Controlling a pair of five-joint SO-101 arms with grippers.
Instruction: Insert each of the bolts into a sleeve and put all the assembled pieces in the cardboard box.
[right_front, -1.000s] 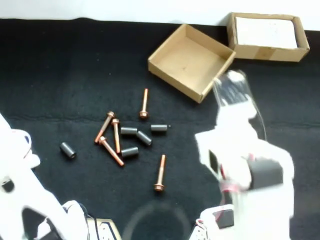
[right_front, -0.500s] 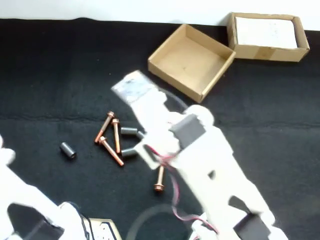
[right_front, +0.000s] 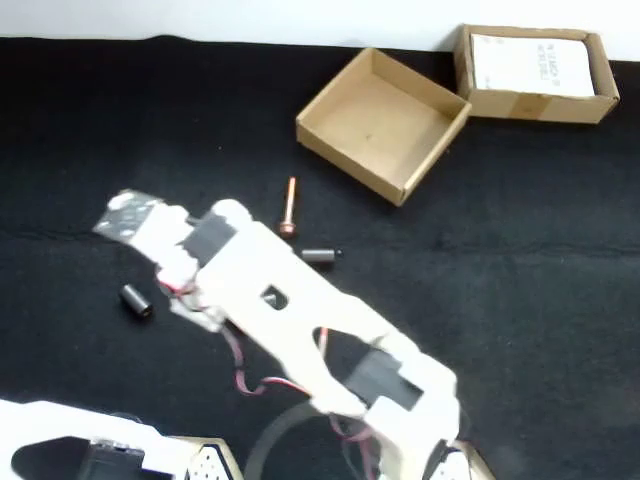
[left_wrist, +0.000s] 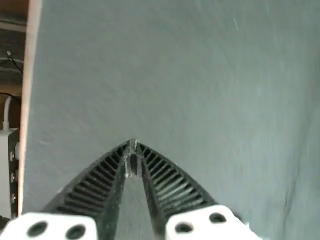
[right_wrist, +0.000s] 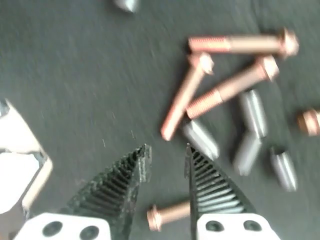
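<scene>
Copper bolts and grey sleeves lie loose on the black cloth. My right gripper (right_front: 128, 216) hangs over the left part of the table, and its arm covers most of the pile. Beside the arm lie one bolt (right_front: 289, 205), a sleeve (right_front: 318, 256) and a lone sleeve (right_front: 135, 300). The right wrist view has my right gripper (right_wrist: 166, 159) open and holding nothing. Beyond its tips lie a bolt (right_wrist: 182, 97), two more bolts (right_wrist: 240, 45) and several sleeves (right_wrist: 252, 112); another bolt (right_wrist: 167, 215) lies between the fingers, on the cloth. My left gripper (left_wrist: 132, 161) is shut and empty over bare cloth. The open cardboard box (right_front: 330, 135) holds nothing.
A second cardboard box (right_front: 530, 105) with white paper inside stands at the back right corner. The left arm (right_front: 60, 440) sits low at the front left edge. A white part (right_wrist: 15, 165) shows beside the right gripper. The left wrist view catches the table's edge (left_wrist: 32, 100).
The right arm has swung from the right side of the table across to the left, and now lies over the bolt pile. The left arm has turned at the front left.
</scene>
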